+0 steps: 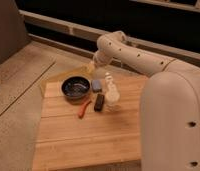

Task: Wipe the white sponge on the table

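**A:** Honey-coloured planks come first: the table (88, 145) runs towards us from the dark bowl (75, 89). Which step is this?

**B:** The reach, I'd judge; no wiping has begun. In front of the bowl and to its right lie a red-orange strip (84, 108) and a black block (99, 102). A clear bottle (110, 92) stands farther right.

**A:** And the white sponge (96, 85)?

**B:** Flat on the table, just beside the bowl's right rim. It looks pale blue-grey.

**A:** The gripper (92, 66)?

**B:** It hangs beyond the bowl, behind and to its right, over the table's far edge. Its jaws are apart with nothing between them. The sponge lies nearer us than the claw, not touching it.

**A:** Next?

**B:** Probably descend towards the bowl's right side, clear of the bottle, and clamp the sponge before any sweep.
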You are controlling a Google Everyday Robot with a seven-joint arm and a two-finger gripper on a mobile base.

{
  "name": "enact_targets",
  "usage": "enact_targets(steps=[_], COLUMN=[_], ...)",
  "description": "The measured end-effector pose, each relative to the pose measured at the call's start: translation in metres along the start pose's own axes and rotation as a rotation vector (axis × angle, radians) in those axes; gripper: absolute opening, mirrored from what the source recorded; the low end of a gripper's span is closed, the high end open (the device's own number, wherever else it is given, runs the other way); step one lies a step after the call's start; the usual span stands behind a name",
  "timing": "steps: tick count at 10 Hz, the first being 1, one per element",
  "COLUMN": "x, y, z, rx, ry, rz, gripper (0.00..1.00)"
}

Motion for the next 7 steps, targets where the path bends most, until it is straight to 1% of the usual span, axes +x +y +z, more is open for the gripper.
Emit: enact_targets(steps=[1,5,6,7], x=[0.0051,0.005,0.0044,0.0065], y=[-0.0046,-0.005,-0.0045,-0.0056], z=[0.0069,0.0063,0.0048,0.0027], rx=[0.002,0.004,0.01,0.041], ry=[0.019,0.017,0.013,0.009], rz=[0.008,0.012,0.016,0.017], gripper=[0.65,0.65,0.65,0.65])
